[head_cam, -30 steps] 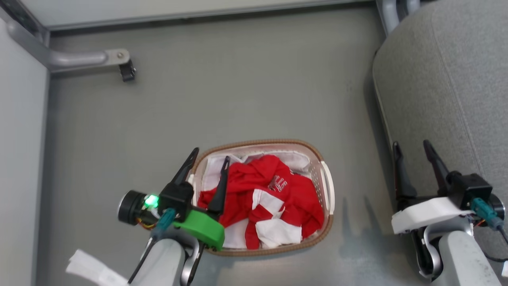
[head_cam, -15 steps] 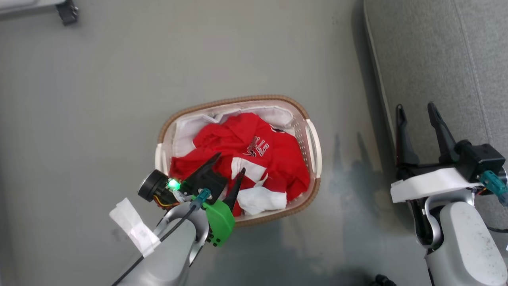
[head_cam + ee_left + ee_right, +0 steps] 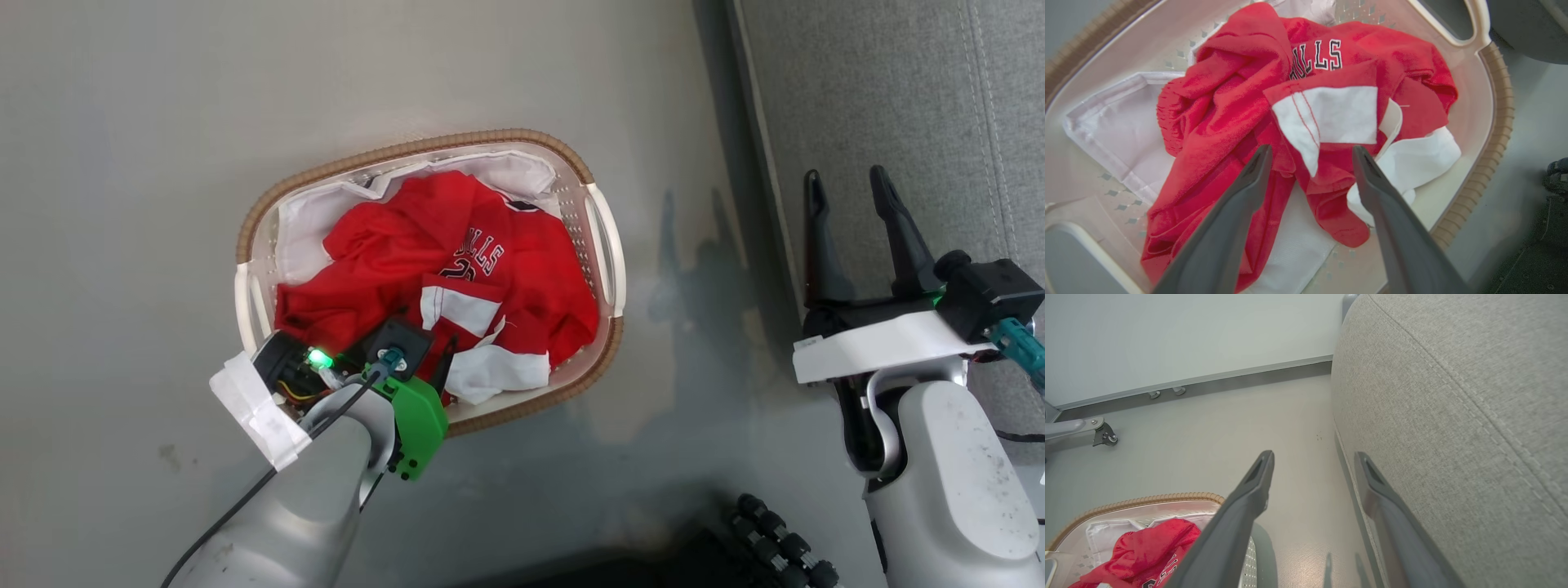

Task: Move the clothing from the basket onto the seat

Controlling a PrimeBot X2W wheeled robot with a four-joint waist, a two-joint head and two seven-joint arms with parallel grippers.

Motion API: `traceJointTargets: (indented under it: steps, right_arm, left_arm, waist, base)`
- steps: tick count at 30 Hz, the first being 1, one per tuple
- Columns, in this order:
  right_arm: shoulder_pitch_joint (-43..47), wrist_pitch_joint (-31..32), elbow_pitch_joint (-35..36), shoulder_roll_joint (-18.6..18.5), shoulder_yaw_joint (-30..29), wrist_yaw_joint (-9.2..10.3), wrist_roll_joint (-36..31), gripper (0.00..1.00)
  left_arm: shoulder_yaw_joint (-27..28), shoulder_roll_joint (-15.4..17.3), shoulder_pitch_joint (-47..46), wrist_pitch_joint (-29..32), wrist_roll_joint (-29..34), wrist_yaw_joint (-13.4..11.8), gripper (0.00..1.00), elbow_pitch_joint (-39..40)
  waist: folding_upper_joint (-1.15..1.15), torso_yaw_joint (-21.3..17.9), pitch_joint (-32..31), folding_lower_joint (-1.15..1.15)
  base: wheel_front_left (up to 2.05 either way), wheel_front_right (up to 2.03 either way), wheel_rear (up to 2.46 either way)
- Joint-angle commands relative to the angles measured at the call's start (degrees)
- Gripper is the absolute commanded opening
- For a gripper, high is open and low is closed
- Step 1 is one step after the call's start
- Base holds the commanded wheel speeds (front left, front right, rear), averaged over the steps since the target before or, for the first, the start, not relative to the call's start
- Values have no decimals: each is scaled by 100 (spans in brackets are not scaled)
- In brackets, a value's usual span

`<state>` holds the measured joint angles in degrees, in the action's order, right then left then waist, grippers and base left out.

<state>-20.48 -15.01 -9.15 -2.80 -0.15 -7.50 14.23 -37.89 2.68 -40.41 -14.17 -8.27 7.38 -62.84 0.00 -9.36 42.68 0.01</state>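
1. Red soft garments with white panels and white-edged black lettering, the clothing (image 3: 424, 269), lay heaped inside the oval cream perforated plastic basket (image 3: 392, 151) with its brown woven-look rim, on top of a plain white cloth liner (image 3: 1118, 118). None of the clothing lay on the seat.
2. The basket stood on the pale grey floor (image 3: 163, 122), left of the large grey fabric-upholstered seat (image 3: 882, 106) and apart from it.
3. The left gripper (image 3: 1311, 149) pointed down into the near end of the basket, its two dark fingers spread wide either side of a raised red fold with a white panel. Nothing was pinched, and whether the tips touched cloth could not be told. That fold stood proud of the heap, which likely made it the easiest place to bite.
4. The right gripper (image 3: 844, 175) hung parted and empty just beside the seat's left edge, well away from the basket, probably to leave the left arm room.
5. Closing too deep might catch the liner as well.
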Motion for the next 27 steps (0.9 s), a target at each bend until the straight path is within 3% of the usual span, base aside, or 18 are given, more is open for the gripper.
traceJointTargets:
  steps: [1, 12, 13, 15, 17, 18, 19, 27]
  right_arm:
    - [-59, -26, 26, -18, 11, 2, 42, 100]
    - [-136, -26, 47, -18, 83, 2, 152, 100]
    - [-137, -26, 43, -18, 78, 3, 153, 100]
    - [-155, -27, 39, -18, 65, 2, 151, 100]
    - [-174, -26, 39, -18, 55, 2, 137, 100]
    - [-184, -27, 42, -18, 52, 2, 125, 100]
    - [-188, -26, 42, -18, 47, 3, 112, 100]
    - [-107, -26, 6, -19, -6, 2, -17, 100]
  left_arm:
    - [12, 38, -149, -12, -65, 12, 100, -65]
    - [-47, 38, -406, -92, -226, -4, 100, -195]
    - [-66, 38, -407, -99, -242, -4, 86, -146]
    - [-124, 38, -395, -108, -302, -1, 46, -34]
    - [-201, 37, -361, -105, -351, 1, 25, 114]
    - [-227, 37, -330, -104, -376, 1, 8, 204]
    - [-239, 37, -299, -102, -403, 2, 0, 286]
    - [-244, 37, 8, -99, -447, -73, 0, 799]
  waist:
    - [0, -148, 182, -1]
    - [0, -255, 365, -1]
    - [0, -256, 371, -1]
    - [0, -251, 369, -1]
    - [0, -231, 347, -1]
    - [0, -214, 323, -1]
    - [0, -199, 301, -1]
    - [0, 1, -126, -1]
  base:
    - [0, 0, 0]
    - [0, 0, 0]
    - [0, 0, 0]
    - [0, 0, 0]
    - [0, 0, 0]
    - [0, 0, 0]
    - [0, 0, 0]
    - [0, 0, 0]
